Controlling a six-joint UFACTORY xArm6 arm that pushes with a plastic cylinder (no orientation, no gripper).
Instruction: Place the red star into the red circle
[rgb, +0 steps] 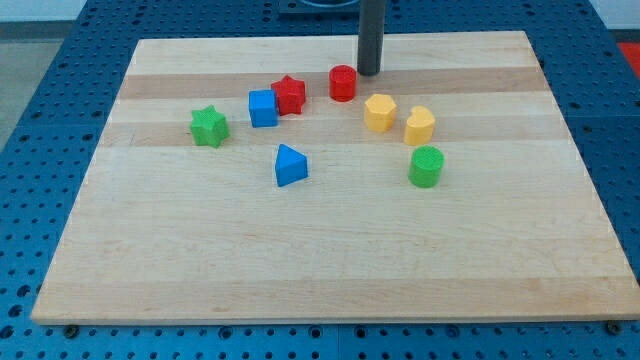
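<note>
Rod (371, 35) top cut off above.

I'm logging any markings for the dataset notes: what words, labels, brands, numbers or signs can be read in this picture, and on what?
None: no readable text, number or sign shows anywhere.
The wooden board, the blocks such as the red star and the red circle, the rod ending in my tip, and the blue perforated table all look unmarked.

The rod (371, 40) above my tip (370, 73) is cut off by the view's top.
</note>
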